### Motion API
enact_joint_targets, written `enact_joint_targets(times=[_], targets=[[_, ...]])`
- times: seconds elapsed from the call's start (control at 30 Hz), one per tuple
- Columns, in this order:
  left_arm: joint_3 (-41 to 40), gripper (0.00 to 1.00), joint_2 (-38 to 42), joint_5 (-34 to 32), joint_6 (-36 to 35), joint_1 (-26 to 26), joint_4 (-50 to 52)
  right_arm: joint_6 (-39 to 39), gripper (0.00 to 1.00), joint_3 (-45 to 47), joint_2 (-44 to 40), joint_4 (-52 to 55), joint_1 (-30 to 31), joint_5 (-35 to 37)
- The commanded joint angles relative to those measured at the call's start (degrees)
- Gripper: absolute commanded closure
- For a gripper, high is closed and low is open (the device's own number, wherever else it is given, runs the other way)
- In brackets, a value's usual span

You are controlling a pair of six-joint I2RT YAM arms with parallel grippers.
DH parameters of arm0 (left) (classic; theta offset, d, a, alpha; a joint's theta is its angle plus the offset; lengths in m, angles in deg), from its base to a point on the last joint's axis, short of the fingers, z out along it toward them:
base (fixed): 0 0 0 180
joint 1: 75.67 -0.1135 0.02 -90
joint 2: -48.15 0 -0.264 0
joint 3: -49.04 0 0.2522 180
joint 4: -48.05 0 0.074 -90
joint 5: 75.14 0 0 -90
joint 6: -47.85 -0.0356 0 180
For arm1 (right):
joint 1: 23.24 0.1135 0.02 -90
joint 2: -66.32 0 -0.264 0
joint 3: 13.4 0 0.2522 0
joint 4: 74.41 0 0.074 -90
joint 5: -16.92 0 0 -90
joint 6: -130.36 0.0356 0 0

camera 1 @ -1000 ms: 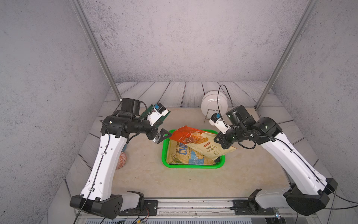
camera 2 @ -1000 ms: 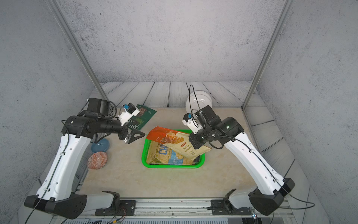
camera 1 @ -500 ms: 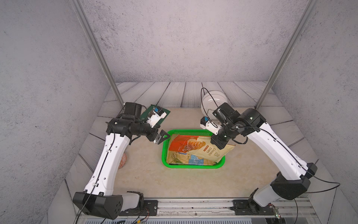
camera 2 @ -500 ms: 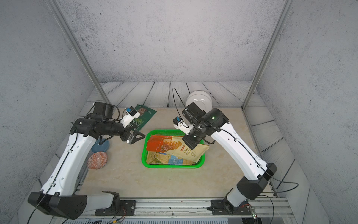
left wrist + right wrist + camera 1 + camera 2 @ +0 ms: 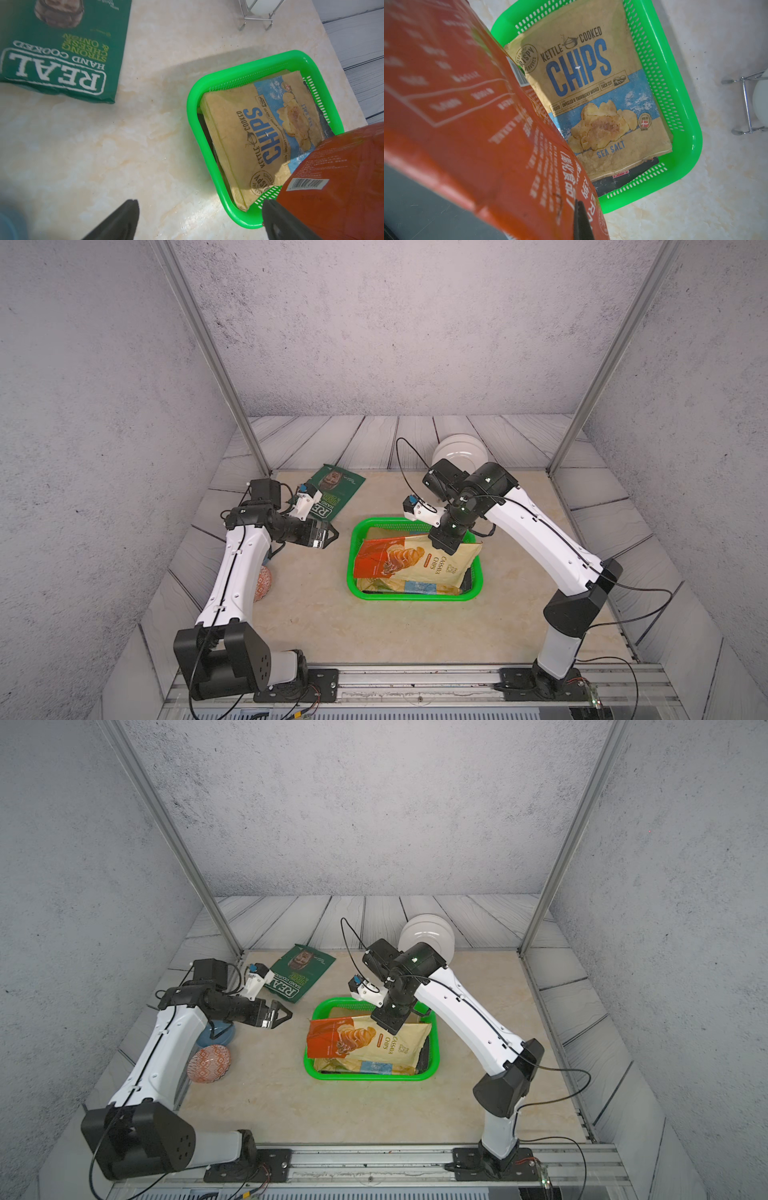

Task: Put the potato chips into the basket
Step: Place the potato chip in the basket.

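Held bag: the orange-and-cream cassava chips bag (image 5: 409,562) is being held over the basket (image 5: 415,598), printed face up and slanting.
Long axis: it is running left to right across the basket, the orange end pointing toward the left arm's side, the cream end toward the right arm's.
Right pincer: the right pincer (image 5: 444,546) is being clenched on the bag's far edge.
Left pincer: the left pincer (image 5: 330,536) is being held released, fingers wide, above the bench (image 5: 374,635) just beside the basket.
Basket load: a kettle chips bag (image 5: 591,93) is lying flat on a black bag (image 5: 629,176).
Green bag: the green bag (image 5: 332,493) is lying flat on the bench, outside the basket, beyond the left pincer.
Bench: cream marbled top; plates (image 5: 459,450) are standing in a rack (image 5: 746,99) at the back, a patterned bowl (image 5: 209,1063) and a blue bowl (image 5: 220,1040) at the left.
Room: rough grey walls (image 5: 395,323), two metal posts (image 5: 211,356) and grey planks (image 5: 374,443) are enclosing the bench.
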Motion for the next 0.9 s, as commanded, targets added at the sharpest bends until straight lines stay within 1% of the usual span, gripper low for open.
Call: enact_joint_targets(times=[0.0, 0.2, 0.23, 0.3, 0.43, 0.73, 0.77, 0.83, 0.87], targets=[[-2.08, 0.01, 1.43, -0.23, 1.66, -0.36, -2.61, -1.84, 1.00, -2.48, 3.15, 0.80, 0.45, -1.93], [-3.92, 0.01, 1.10, 1.35, 4.05, -0.38, -5.31, -3.09, 1.00, -3.36, 6.46, 1.01, 0.37, -2.77], [-3.92, 0.01, 0.94, 1.61, 4.18, -0.36, -5.39, -3.17, 0.98, -3.34, 6.95, 0.85, 0.36, -2.30], [-3.93, 0.01, 0.57, 2.52, 4.08, -0.32, -5.48, -3.10, 0.94, -3.41, 8.13, 0.28, 0.39, -0.55], [-3.92, 0.01, 0.13, 3.53, 4.01, -0.38, -5.57, -2.97, 0.91, -4.88, 10.98, -0.31, 0.38, 2.37], [-3.41, 0.01, 0.57, 4.20, 2.72, -0.37, -4.72, -2.80, 0.89, -7.77, 16.97, -2.16, -0.59, 11.97], [-3.23, 0.01, 0.65, 4.53, 2.32, -0.36, -4.50, -2.28, 0.87, -8.44, 17.41, -2.59, -0.92, 13.45], [-3.00, 0.01, 0.84, 5.32, 1.45, -0.34, -3.91, -0.75, 0.69, -9.82, 17.53, -4.10, -1.84, 15.02], [-2.69, 0.01, 0.83, 5.88, 0.92, -0.35, -3.46, 0.07, 0.66, -10.04, 17.07, -5.28, -2.23, 15.57]])
